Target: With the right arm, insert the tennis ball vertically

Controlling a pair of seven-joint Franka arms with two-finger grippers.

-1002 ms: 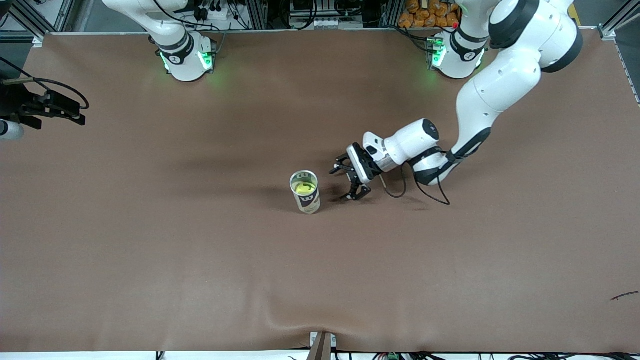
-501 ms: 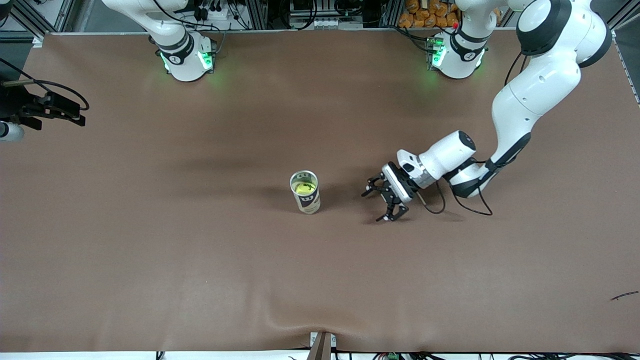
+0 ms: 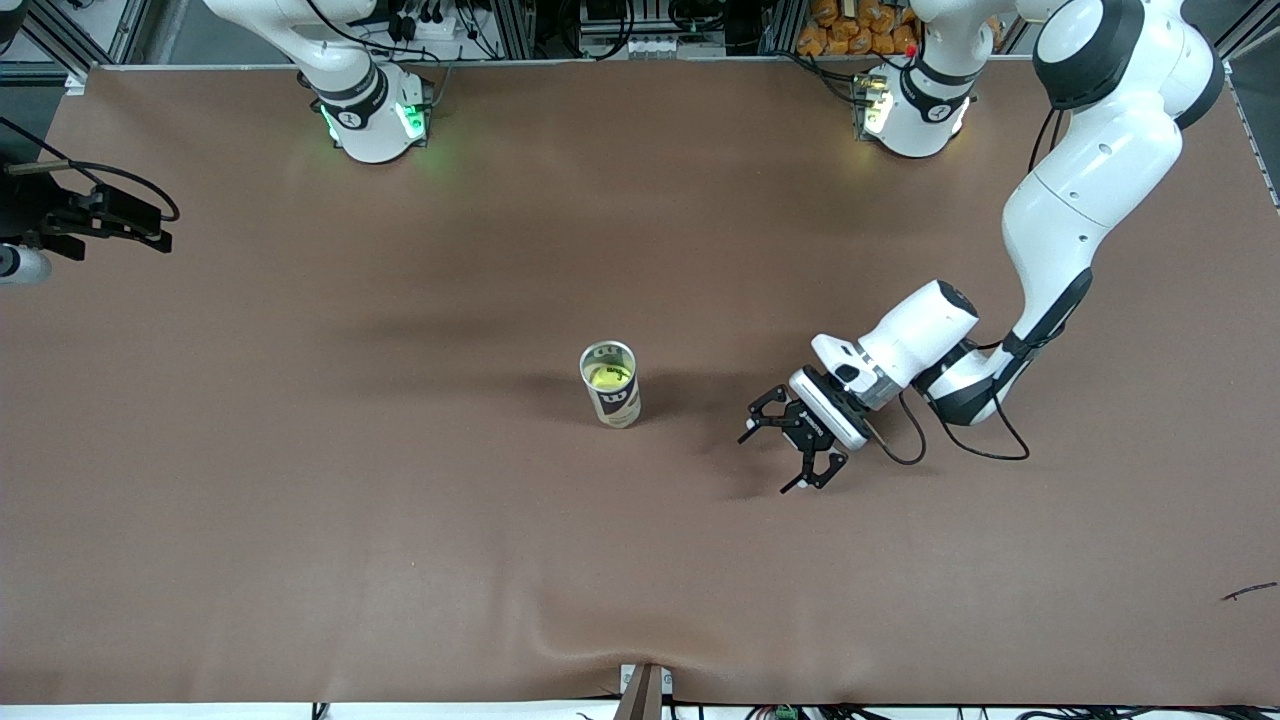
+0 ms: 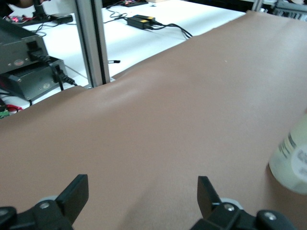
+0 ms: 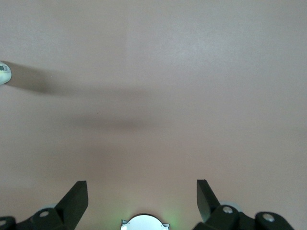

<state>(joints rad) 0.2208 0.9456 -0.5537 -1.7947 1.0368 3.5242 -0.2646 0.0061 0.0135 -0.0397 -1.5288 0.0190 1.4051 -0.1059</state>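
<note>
Count: one table [image 3: 300, 500], brown-covered. One can [image 3: 611, 384], upright, open-topped. One tennis ball [image 3: 606, 377], yellow, inside the can. Two robot arms: left arm [image 3: 1090, 180], right arm [image 3: 330, 60]. Two hands: left hand [image 3: 775, 455] empty, fingers spread; right hand [image 5: 141, 203] empty, fingers spread.

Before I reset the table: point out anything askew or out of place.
Nothing stands out. The can stands upright with the tennis ball inside. The left gripper is open beside it; the right gripper is open over bare table.
</note>
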